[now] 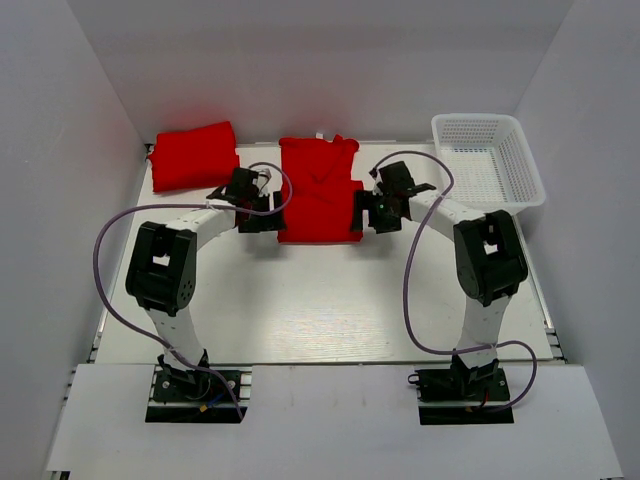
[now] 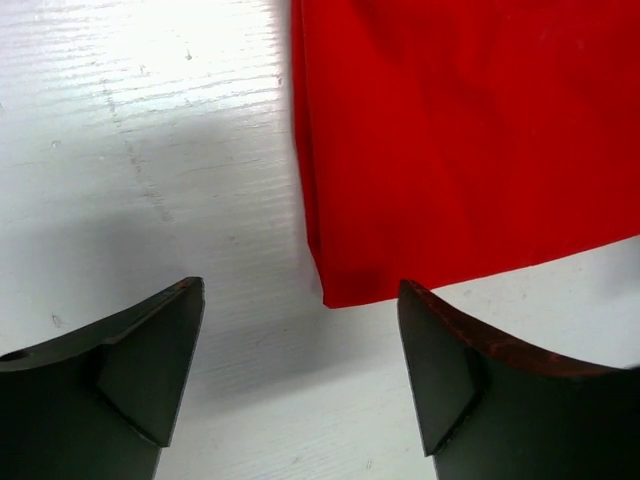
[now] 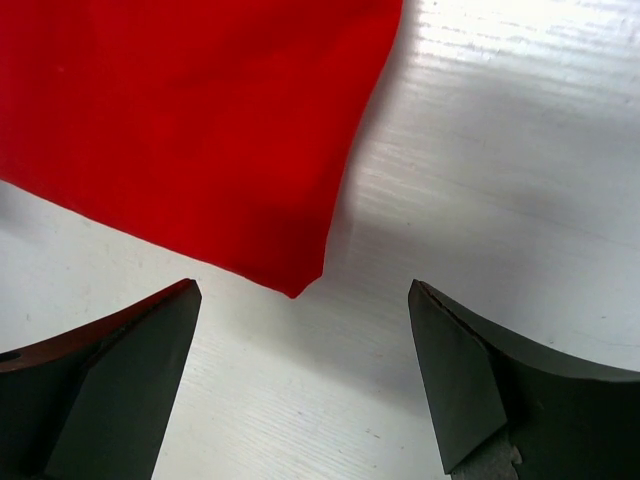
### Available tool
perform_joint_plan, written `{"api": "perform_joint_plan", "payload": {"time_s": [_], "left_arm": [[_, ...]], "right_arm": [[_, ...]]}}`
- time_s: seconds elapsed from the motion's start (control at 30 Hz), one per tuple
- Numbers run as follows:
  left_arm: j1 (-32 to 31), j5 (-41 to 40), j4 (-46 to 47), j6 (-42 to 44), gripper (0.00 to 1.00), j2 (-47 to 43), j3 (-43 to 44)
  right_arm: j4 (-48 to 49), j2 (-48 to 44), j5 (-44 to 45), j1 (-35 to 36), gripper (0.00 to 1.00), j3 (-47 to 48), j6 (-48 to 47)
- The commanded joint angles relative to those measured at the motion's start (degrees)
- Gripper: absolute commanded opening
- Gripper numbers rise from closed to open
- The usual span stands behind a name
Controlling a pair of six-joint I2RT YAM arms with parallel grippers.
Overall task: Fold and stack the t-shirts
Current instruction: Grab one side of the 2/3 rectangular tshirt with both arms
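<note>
The centre t-shirt [image 1: 318,195] lies flat at 12 o'clock from the middle of the table [image 1: 300,300], already narrowed to a long panel with its collar toward the far wall. The left claw [image 1: 270,212] sits at its near left corner and the right claw [image 1: 368,212] at its near right corner. Both stand with fingers apart and hold nothing.

The likeliest fault is a partial grasp. In the left wrist view the corner of the cloth [image 2: 450,150] lies off-centre, toward the 3 o'clock finger, and shows more than one layer along its edge. A left claw [image 2: 300,290] closing here may catch only the top layer, and the panel would open as it lifts. The right claw [image 3: 300,290] has its corner [image 3: 180,120] nearly centred, though only the tip reaches between the fingers, so a shallow pinch could slip. If one side holds and the other fails, the fold would probably skew. Fingers driven down too far could scrape the table.

A folded t-shirt [image 1: 195,155] rests at 10 o'clock, well apart from the centre one. A white lattice basket [image 1: 478,122] stands at 2 o'clock. The table is white, faintly ribbed and glossy, so cloth may slide on it. Plain white walls [image 1: 320,60] close in three sides.
</note>
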Motion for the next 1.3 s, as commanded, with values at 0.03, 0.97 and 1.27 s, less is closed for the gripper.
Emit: {"api": "perform_joint_plan", "payload": {"time_s": [0.03,0.97,1.27], "left_arm": [[-0.82,2.87,2.89,0.13,0.86,-1.12,-1.46],[-4.16,6.12,8.26,-1.54,0.0,-3.3,-10.77],[-6.27,6.46,-0.35,-4.8,0.0,-27.1,-20.1]], "right_arm": [[2.74,0.22,-2.5,0.24,0.88,-1.12,3.54],[6.09,-4.69,-3.82,1.12,0.0,-10.15,5.04],[0.2,-21.99,-3.56,1.73,0.0,-22.56,6.53]]}}
